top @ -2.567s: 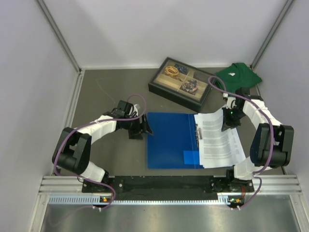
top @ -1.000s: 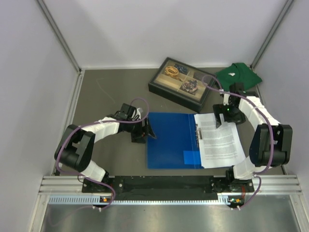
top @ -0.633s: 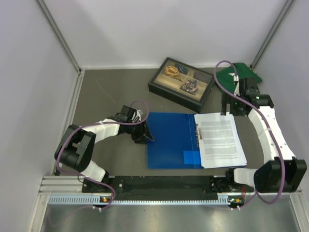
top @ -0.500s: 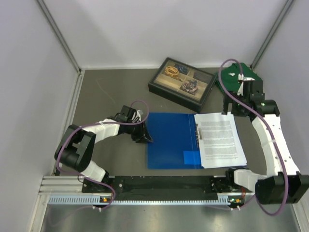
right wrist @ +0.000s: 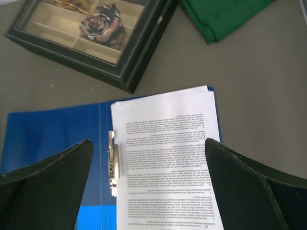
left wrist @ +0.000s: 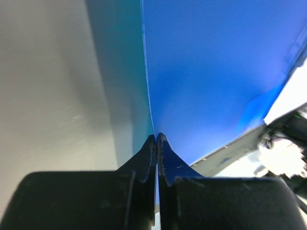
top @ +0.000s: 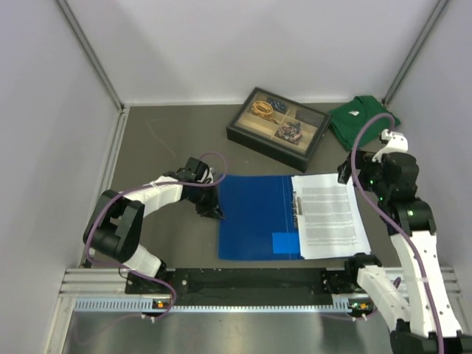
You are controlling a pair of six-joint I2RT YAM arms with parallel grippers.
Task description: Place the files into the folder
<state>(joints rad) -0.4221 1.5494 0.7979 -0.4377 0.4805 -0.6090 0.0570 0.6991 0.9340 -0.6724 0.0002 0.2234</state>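
Observation:
The blue folder point(top: 254, 214) lies open on the table, and its left cover fills the left wrist view as a blue sheet point(left wrist: 216, 72). The files point(top: 328, 214), white printed sheets, rest on its right half beside the metal clip point(right wrist: 112, 163). My left gripper point(top: 215, 212) is at the folder's left edge, its jaws point(left wrist: 157, 136) shut on the thin edge of that cover. My right gripper point(top: 346, 171) hangs raised above the far end of the files point(right wrist: 165, 158), jaws wide open point(right wrist: 147, 142) with nothing between them.
A black-framed compartment tray point(top: 276, 127) with small items sits behind the folder. A folded green shirt point(top: 361, 118) lies at the back right. Grey walls and metal posts enclose the table on three sides.
My left gripper closed onto the folder's left edge, and the folder slid slightly left. The right arm rose off the files and swung back to the right, its jaws now open.

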